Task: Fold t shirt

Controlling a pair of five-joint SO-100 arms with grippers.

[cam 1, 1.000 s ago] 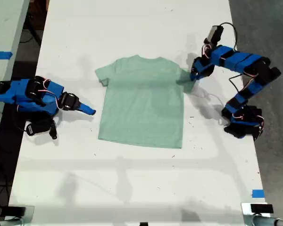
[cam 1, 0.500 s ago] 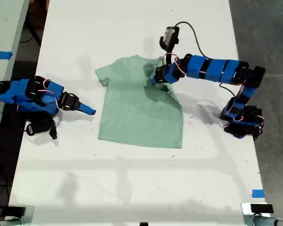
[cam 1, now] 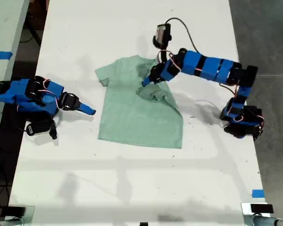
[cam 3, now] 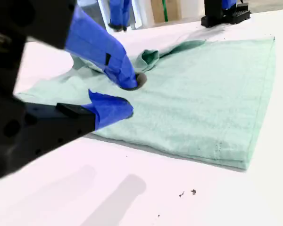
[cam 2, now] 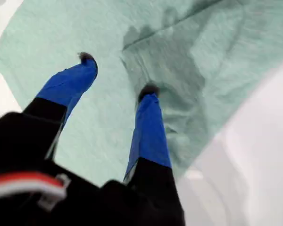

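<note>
One t shirt (cam 1: pixel 140 110) lies under my first gripper (cam 1: pixel 146 83), jaws apart; my second gripper (cam 1: pixel 87 109) rests empty, parted.

The folded-over sleeve hides part of the t shirt (cam 1: pixel 141 113) beneath it; the first wrist view is blurred along the desk (cam 2: pixel 264 155) edge; the second wrist view cuts off my second gripper (cam 3: pixel 125 96) body.

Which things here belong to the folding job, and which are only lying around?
For the job:
- t shirt
- my first pincer, open above it
- my second pincer, open beside it

Not part of it:
- blue tape
- table
</note>
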